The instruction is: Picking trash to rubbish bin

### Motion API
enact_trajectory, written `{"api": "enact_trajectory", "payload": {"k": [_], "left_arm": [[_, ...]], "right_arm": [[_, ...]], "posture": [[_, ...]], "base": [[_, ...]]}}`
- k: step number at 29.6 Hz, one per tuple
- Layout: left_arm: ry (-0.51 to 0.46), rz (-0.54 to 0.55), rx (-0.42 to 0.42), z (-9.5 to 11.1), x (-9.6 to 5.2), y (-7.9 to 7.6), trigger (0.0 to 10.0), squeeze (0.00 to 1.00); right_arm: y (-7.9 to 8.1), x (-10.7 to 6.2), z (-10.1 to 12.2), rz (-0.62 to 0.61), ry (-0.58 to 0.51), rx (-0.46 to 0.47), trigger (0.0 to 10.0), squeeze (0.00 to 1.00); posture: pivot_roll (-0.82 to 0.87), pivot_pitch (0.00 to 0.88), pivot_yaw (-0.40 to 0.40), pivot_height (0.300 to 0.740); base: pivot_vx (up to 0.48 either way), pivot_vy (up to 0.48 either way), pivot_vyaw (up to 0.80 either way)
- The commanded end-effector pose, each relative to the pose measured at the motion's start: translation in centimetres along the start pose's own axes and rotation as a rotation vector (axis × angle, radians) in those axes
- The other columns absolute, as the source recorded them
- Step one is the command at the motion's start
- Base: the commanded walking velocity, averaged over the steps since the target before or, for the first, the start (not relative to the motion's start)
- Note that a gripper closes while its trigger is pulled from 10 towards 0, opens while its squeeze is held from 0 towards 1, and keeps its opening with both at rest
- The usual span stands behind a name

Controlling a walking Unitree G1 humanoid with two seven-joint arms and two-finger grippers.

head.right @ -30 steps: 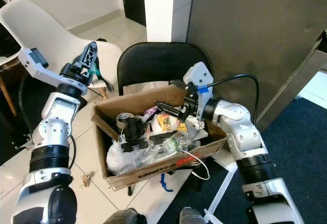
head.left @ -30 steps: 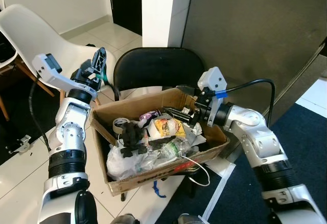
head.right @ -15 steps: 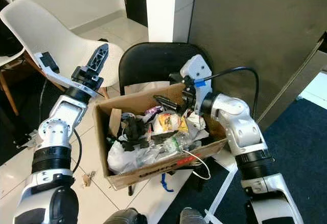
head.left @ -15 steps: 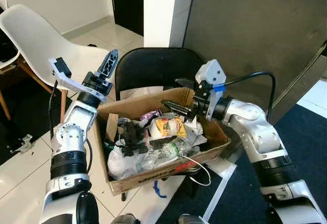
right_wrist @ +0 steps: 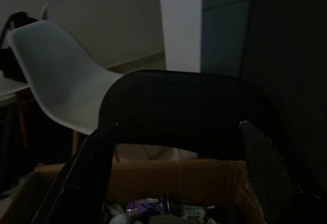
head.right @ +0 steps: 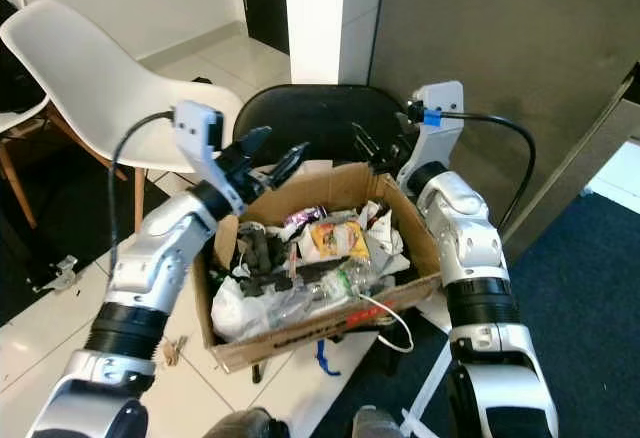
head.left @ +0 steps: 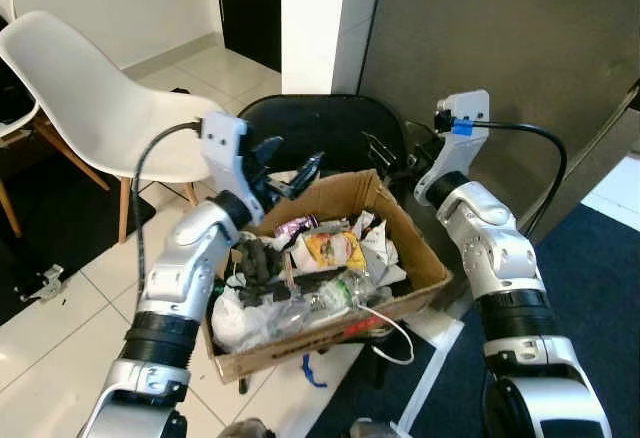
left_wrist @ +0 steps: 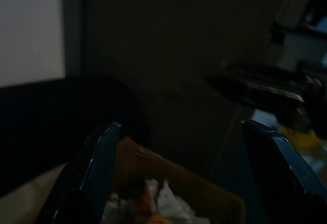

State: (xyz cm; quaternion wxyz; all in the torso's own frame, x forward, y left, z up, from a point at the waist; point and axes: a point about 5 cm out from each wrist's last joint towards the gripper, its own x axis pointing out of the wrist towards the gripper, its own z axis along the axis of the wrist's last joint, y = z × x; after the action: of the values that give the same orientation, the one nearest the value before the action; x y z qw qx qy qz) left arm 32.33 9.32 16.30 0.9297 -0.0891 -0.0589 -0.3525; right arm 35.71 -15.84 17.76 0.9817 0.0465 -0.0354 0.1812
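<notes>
We saw a cardboard box (head.left: 395,243) full of trash resting on a black chair (head.left: 330,128), with a white chair (head.left: 90,88) to the left on the tiled floor (head.left: 40,358) and a dark wall (head.left: 500,48) behind on the right. In the box lay a yellow wrapper (head.left: 330,249) near the middle, crumpled white paper (head.left: 375,241) to its right, a black glove-like item (head.left: 262,261) to its left, a clear plastic bottle (head.left: 335,293) nearer to us, and a white plastic bag (head.left: 232,320) at the near left corner; a white cable (head.left: 395,333) looped over the near edge. Our left gripper (head.left: 287,168) hovered above the far left rim of the box with its two fingers spread apart and nothing between them, pointing right across the box. Our right gripper (head.left: 385,153) was raised over the far right corner, just in front of the black chair's back, its fingers also parted and empty. In the dim right wrist view we looked between the separated fingers (right_wrist: 87,168) at the black chair's back and the far wall of the box; the left wrist view, darker, showed its own spread fingers (left_wrist: 97,168) with the right gripper opposite.
</notes>
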Motion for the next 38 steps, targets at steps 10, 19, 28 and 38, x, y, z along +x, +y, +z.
{"api": "enact_trajectory", "payload": {"k": [10, 19, 28, 38], "left_arm": [[0.048, 0.020, 0.025, -1.26, 0.18, -0.17, 10.0, 0.00], [0.054, 0.042, 0.021, -1.49, 0.22, 0.04, 10.0, 0.00], [0.060, 0.042, 0.022, -1.58, 0.24, 0.01, 10.0, 0.00], [0.062, 0.038, 0.023, -1.64, 0.30, -0.02, 10.0, 0.00]], "right_arm": [[-0.04, 0.38, -0.20, -0.043, -0.008, 0.022, 10.0, 0.00], [0.02, 0.63, -0.39, -0.046, -0.006, 0.017, 10.0, 0.00], [0.11, 0.71, -0.50, -0.038, -0.005, 0.007, 10.0, 0.00], [0.20, 0.74, -0.61, -0.032, 0.000, -0.001, 10.0, 0.00]], "posture": [[-0.04, 0.000, -0.008, 0.740], [-0.04, 0.000, -0.010, 0.740], [-0.05, 0.000, -0.010, 0.740], [-0.05, 0.000, -0.010, 0.740]], "base": [[-0.120, 0.000, 0.00], [-0.281, 0.000, 0.00], [-0.298, 0.000, 0.00], [-0.302, 0.000, 0.00]]}}
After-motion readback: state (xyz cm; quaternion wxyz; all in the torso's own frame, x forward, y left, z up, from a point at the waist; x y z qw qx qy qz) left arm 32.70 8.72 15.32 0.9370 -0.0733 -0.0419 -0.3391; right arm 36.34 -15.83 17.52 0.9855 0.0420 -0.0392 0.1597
